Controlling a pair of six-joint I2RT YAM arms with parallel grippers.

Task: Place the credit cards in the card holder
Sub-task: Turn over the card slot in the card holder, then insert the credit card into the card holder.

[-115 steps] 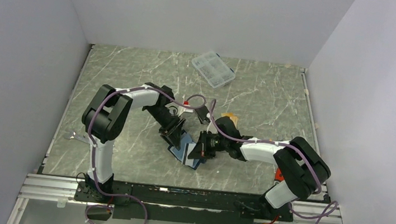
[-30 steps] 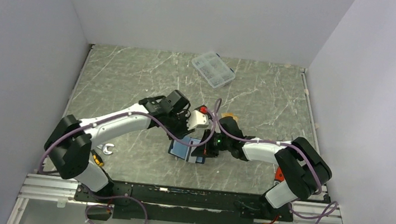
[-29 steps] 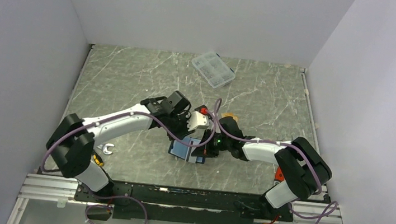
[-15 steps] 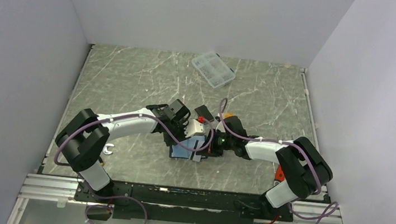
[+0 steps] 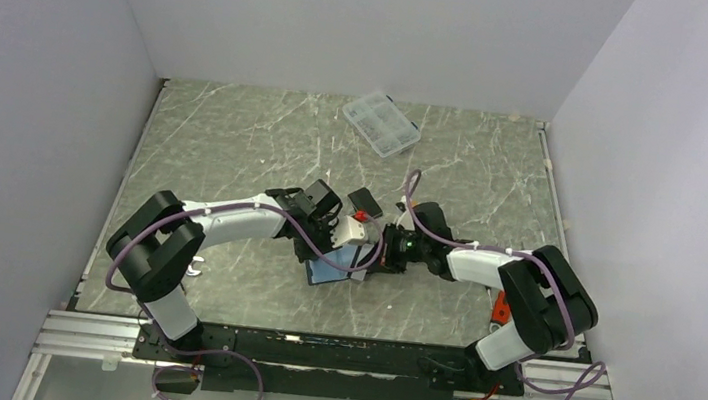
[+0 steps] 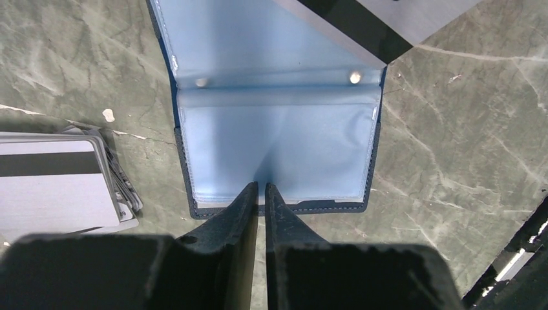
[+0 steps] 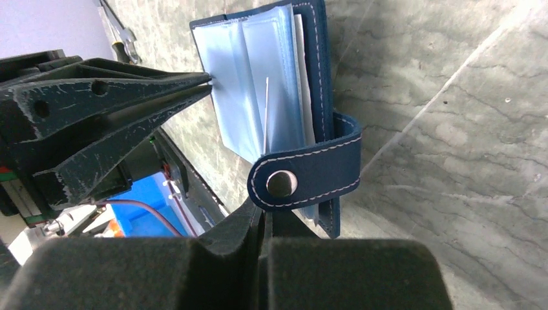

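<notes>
so the card holder (image 6: 278,142) is lying open and flat on the bench (image 5: 236,136), a bit toward 6 o'clock from the middle and right between the two arms. Inside it's light blue with clear sleeves and two little snaps along the fold. The only thing I can see going into it is one silver card (image 6: 381,29) with a black stripe, which crosses the holder's corner at about 1 o'clock in the left wrist view. From the right wrist cam that same card is just a thin pale line, edge-on over the sleeves. It lines up with the right jaws, which are pressed together on it as far as I can tell. The navy snap tab (image 7: 304,177) curls across right in front of their tips. The left jaws come in from the opposite side, at 6 o'clock in their own view. They're squeezed nearly together, nipping the free edge of a sleeve. A stack of cards (image 6: 55,187) sits on the bench at 9 o'clock from the holder, just beside it, silver with a dark stripe on top. Way off at 12 o'clock there's the clear compartment box (image 5: 381,124), too small to tell what's in it.
</notes>
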